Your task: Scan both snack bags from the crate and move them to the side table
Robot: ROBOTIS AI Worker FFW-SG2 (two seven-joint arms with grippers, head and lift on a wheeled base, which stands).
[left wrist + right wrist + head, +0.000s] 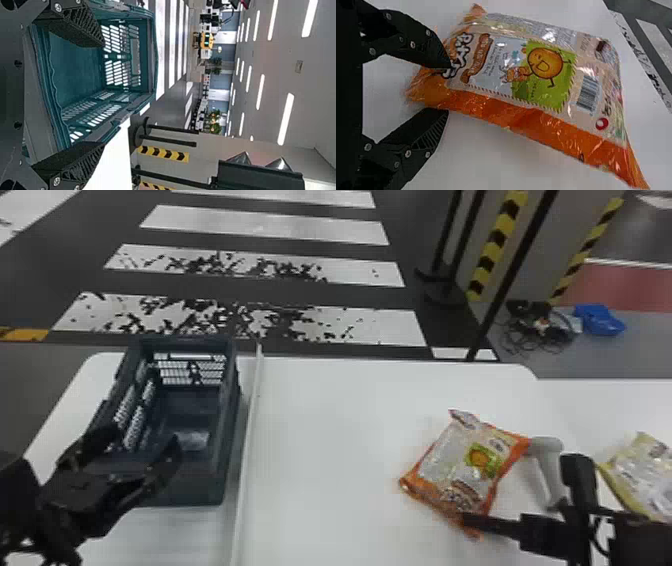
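Just ahead of the right gripper is the orange snack bag, flat on the work table. Its near end sits between my two fingers, one over the printed face, one by the orange edge. Fingers spread, no pinch that I can make out

What matters for the next move: the bag's long axis runs out and away from the fingertips, slightly skewed to the way they point. So I'd have it by one end only, bulk hanging out front. I'd go a bit deeper along that axis before closing, else it likely droops or swings when lifted

Right arm is clearly the nearer one. Left gripper is well apart from the bag, fingers spread at the crate, nothing between them. No job for it here, I think

Scanner lies farther out than the right fingertips, just beside the bag's outer corner. Watch for a knock on the way up

Yellow snack bag is outboard of the right gripper, on the side table as far as I can judge. Can't tell if either bag is scanned
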